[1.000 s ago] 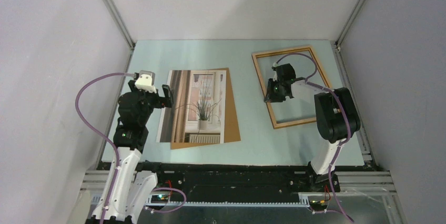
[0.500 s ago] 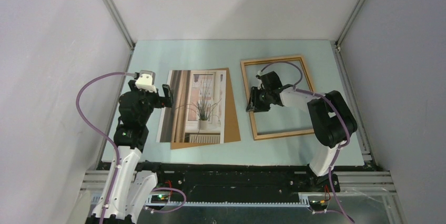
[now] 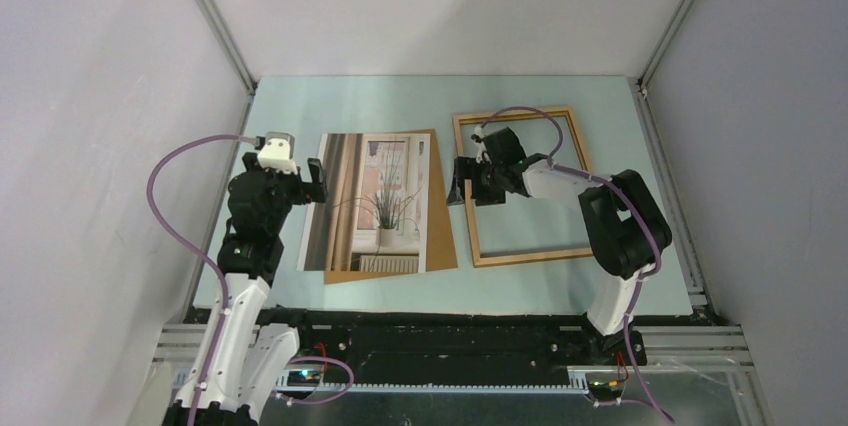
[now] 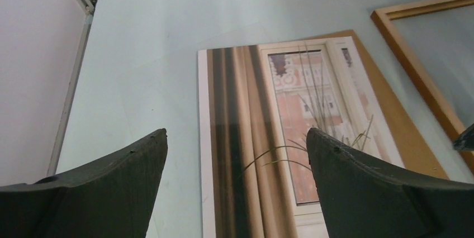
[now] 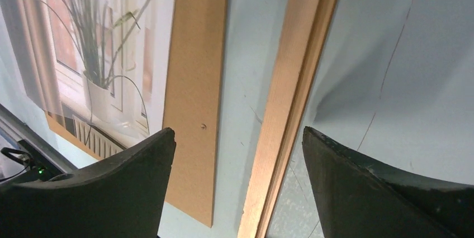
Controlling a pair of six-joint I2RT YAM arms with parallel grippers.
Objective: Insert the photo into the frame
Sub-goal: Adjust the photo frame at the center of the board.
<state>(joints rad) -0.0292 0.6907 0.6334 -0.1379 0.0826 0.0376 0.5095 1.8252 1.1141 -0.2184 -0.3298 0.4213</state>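
Right gripper (image 5: 237, 132) gapes astride the frame (image 5: 290, 81) rail; left gripper (image 4: 236, 132), spread wide, hovers over the photo (image 4: 279, 98), probably to lift it

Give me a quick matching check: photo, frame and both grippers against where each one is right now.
1 photo
2 frame
3 left gripper
4 right gripper

A open over the frame's left rail
B lying on the board
C open over the photo's left edge
D flat on the table, right of the board

Pairs: 1-B, 2-D, 3-C, 4-A
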